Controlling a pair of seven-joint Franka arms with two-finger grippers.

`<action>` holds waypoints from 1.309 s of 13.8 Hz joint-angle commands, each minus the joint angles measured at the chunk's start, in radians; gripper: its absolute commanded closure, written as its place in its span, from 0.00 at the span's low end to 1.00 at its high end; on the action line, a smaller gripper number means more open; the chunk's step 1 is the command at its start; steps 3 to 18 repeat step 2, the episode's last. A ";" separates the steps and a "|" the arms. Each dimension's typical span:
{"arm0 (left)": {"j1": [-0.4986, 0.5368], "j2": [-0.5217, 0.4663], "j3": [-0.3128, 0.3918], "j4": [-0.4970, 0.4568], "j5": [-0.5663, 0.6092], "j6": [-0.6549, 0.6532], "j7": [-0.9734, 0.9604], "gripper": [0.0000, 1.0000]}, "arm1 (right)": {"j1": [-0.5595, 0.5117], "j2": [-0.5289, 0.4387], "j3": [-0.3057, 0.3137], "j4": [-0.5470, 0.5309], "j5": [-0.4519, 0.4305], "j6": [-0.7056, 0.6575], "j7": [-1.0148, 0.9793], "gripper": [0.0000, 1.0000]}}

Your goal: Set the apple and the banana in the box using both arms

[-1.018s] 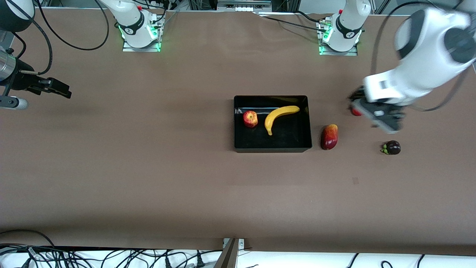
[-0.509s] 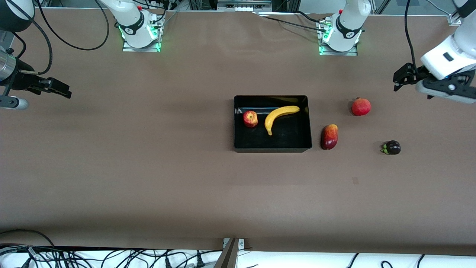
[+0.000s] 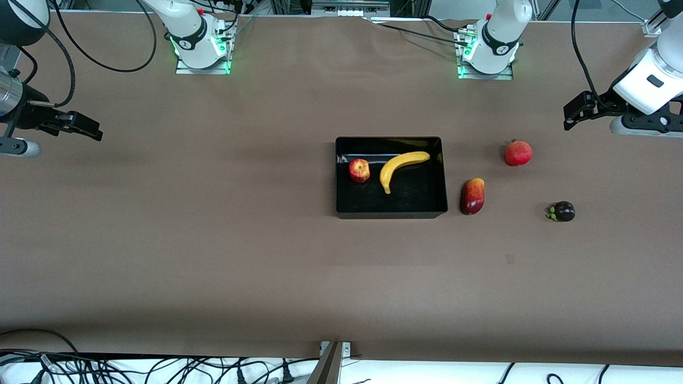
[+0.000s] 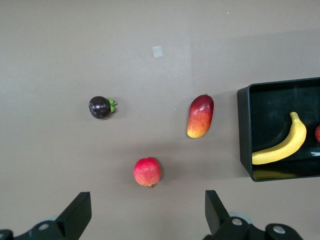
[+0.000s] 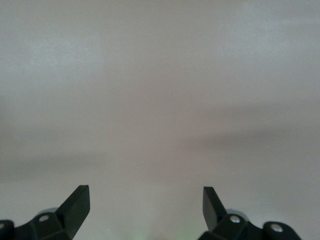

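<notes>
On the brown table, the small red apple and long curved yellow banana are found inside the glossy black rectangular box. Both the left gripper and right gripper are held wide open and empty over opposite table ends.

Looks like a robotics lab to me, not anybody's kitchen. Two white arms are bolted onto metal base plates with green lights glowing, along one edge of a big table covered in plain brown sheeting. Black cables are piled in a tangle off the table's edge nearest the front camera, and aluminium framing runs just past the bases. The fruit sitting around the black box looks like plastic props.
</notes>
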 commanded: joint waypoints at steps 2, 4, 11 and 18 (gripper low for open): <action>-0.001 -0.018 0.002 0.009 -0.016 -0.017 -0.012 0.00 | -0.013 -0.006 0.011 0.000 -0.012 -0.010 0.005 0.00; -0.001 -0.018 0.002 0.009 -0.016 -0.017 -0.012 0.00 | -0.013 -0.006 0.011 0.000 -0.012 -0.010 0.005 0.00; -0.001 -0.018 0.002 0.009 -0.016 -0.017 -0.012 0.00 | -0.013 -0.006 0.011 0.000 -0.012 -0.010 0.005 0.00; -0.001 -0.018 0.002 0.009 -0.016 -0.017 -0.012 0.00 | -0.013 -0.006 0.011 0.000 -0.012 -0.010 0.005 0.00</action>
